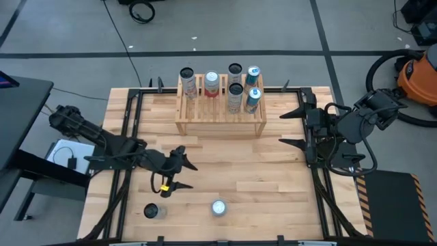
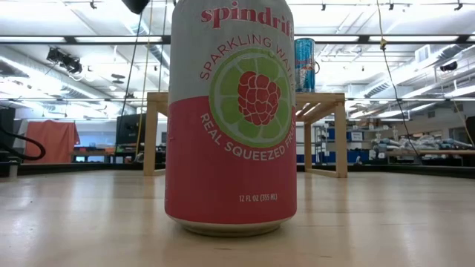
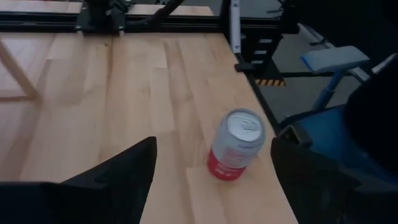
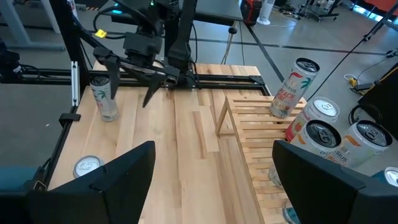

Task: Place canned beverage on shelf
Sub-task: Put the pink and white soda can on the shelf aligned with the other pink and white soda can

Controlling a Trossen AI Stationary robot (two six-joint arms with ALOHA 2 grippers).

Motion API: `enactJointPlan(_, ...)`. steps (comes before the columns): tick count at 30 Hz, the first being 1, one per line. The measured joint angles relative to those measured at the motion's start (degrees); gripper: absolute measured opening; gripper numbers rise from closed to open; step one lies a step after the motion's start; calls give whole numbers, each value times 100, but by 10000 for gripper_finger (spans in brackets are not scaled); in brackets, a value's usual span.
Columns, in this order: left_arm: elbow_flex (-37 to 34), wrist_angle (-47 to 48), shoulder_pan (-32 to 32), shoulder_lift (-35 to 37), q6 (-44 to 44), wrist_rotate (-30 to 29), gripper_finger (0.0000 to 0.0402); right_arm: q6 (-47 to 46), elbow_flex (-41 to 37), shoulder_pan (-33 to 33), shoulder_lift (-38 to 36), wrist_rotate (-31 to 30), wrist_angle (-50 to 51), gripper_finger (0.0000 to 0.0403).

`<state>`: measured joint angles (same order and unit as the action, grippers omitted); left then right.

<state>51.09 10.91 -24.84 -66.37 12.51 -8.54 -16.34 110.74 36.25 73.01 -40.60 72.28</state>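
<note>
I see a pink-and-grey Spindrift can (image 2: 231, 119) standing upright on the table (image 2: 386, 222), filling the middle of my view. Behind it stands the shelf (image 2: 324, 100), with a blue can (image 2: 305, 65) on top (its lower part hidden).

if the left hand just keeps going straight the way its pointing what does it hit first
Most likely the red and silver can, which stands on the table just ahead of the open left hand, slightly off-centre between the fingers. Depth is hard to judge.
</note>
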Motion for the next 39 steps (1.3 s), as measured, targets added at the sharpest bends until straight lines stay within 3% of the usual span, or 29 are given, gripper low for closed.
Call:
enactJointPlan(9, 0, -64, 323, 0, 619, -35, 318, 0, 0, 0, 0, 0, -1, 334)
enactJointPlan(27, 0, -509, 344, -12, 644, -299, 318, 0, 2, 0, 0, 0, -19, 334)
enactJointPlan(39, 493, -451, 43, -1103, 940, -323, 318, 0, 2, -2, 0, 0, -16, 334)
